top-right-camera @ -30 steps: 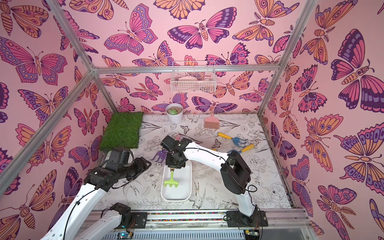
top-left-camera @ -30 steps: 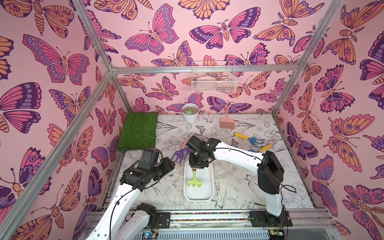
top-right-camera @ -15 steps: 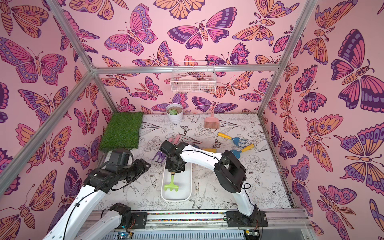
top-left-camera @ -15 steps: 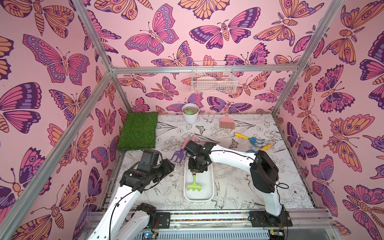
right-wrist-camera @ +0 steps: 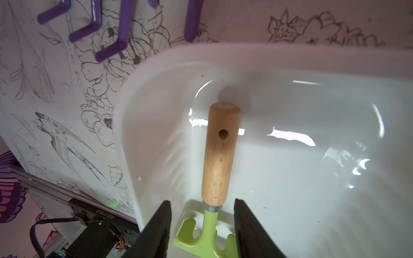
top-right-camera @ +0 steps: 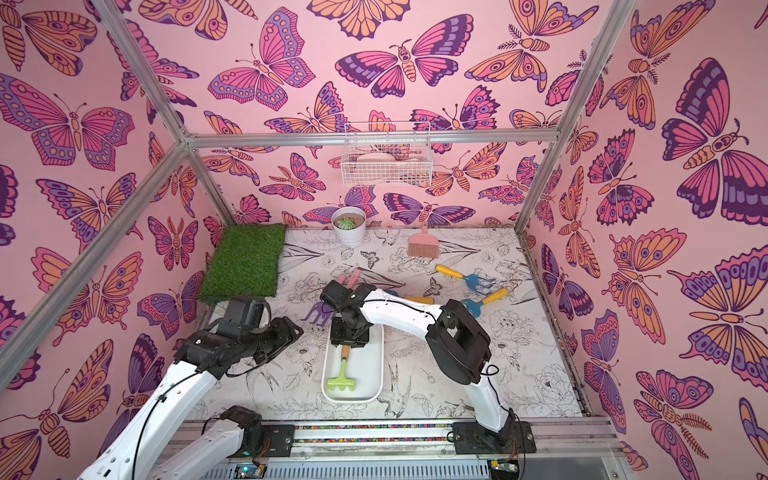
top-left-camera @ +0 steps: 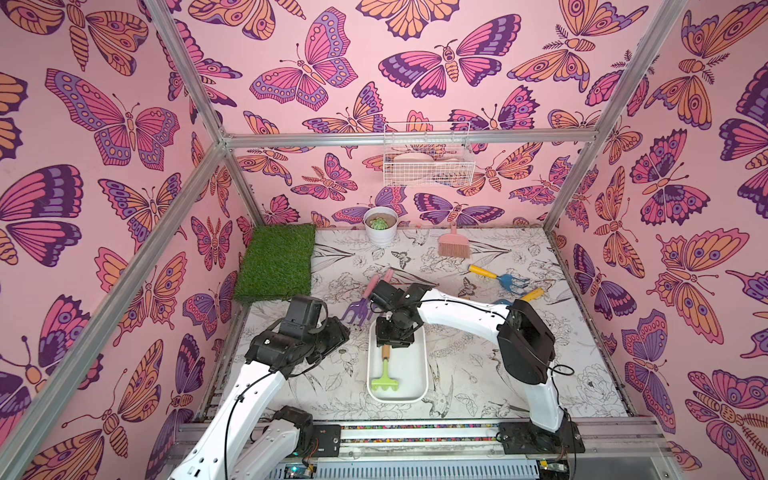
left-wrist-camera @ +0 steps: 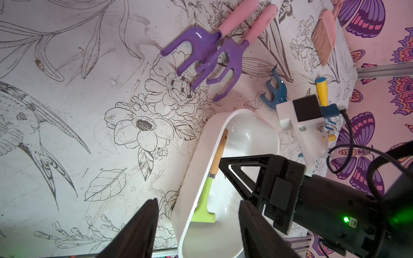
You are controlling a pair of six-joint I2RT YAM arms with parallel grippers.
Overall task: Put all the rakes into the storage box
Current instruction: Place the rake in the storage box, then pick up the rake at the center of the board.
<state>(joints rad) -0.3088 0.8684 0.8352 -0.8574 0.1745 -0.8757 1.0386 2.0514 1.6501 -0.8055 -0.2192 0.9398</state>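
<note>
The rake (top-left-camera: 385, 371) lay inside the storage box (top-left-camera: 412, 374), its long axis running 12 to 6 o'clock with the head at 6, directly beneath the right gripper (top-left-camera: 394, 338), whose jaws stood parted off the handle, empty, nearer than the open left gripper (top-left-camera: 338, 332) at 9.

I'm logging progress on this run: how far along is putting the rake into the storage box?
Done: the rake lies inside the storage box, green head toward the base rail. In hand: nothing; the right arm hangs over it, jaws open on either side of the wooden handle, touching neither side. Left: probably only lifting that arm clear.
</note>
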